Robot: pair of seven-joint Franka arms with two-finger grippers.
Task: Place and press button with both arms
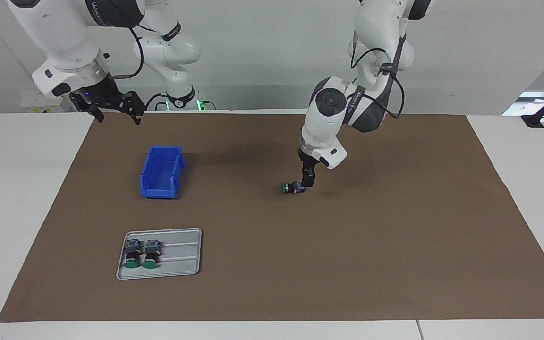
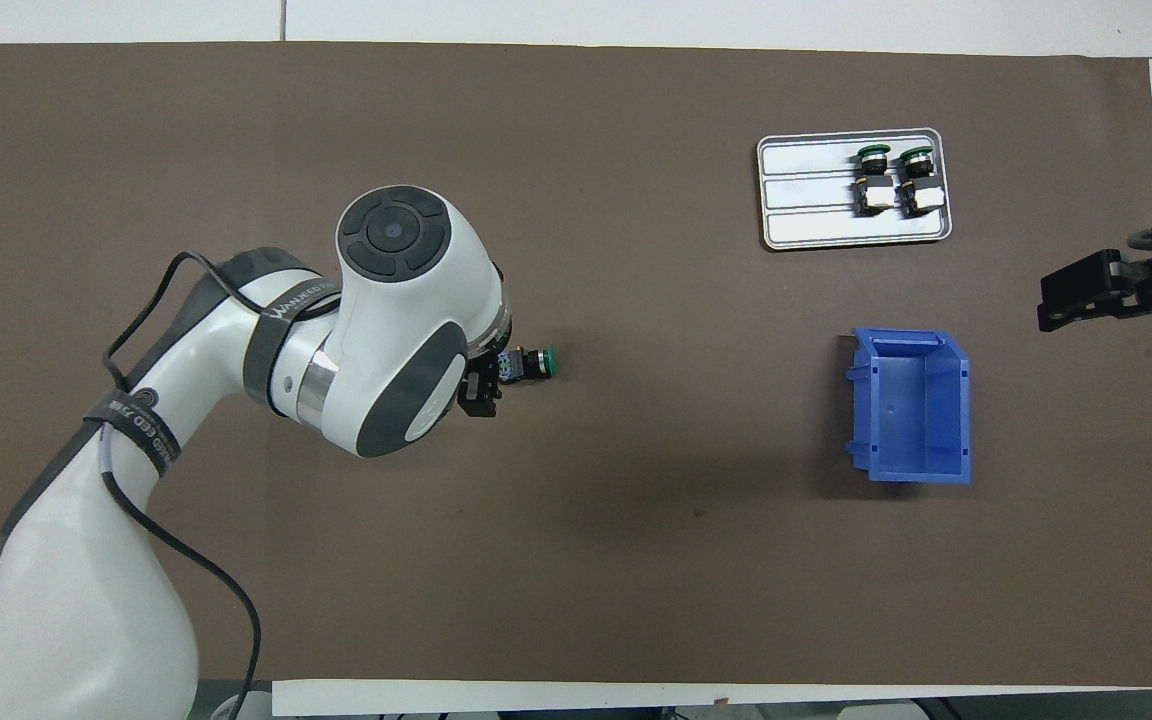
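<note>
The button (image 1: 292, 187) lies on its side on the brown mat, mid-table, green cap toward the right arm's end; it also shows in the overhead view (image 2: 530, 363). My left gripper (image 1: 308, 182) is still above the table, coming down toward the button's blue-grey terminal end, fingers open. In the overhead view my left gripper (image 2: 489, 372) is largely hidden under its wrist, and one finger (image 2: 481, 396) shows apart from the button. My right gripper (image 1: 114, 107) is open and empty, raised over the mat's edge near the blue bin; it also shows in the overhead view (image 2: 1086, 295), waiting.
A blue bin (image 1: 161, 171) (image 2: 916, 405) stands empty toward the right arm's end. A grey tray (image 1: 180, 257) (image 2: 806, 205), farther from the robots than the bin, holds two more green-capped buttons.
</note>
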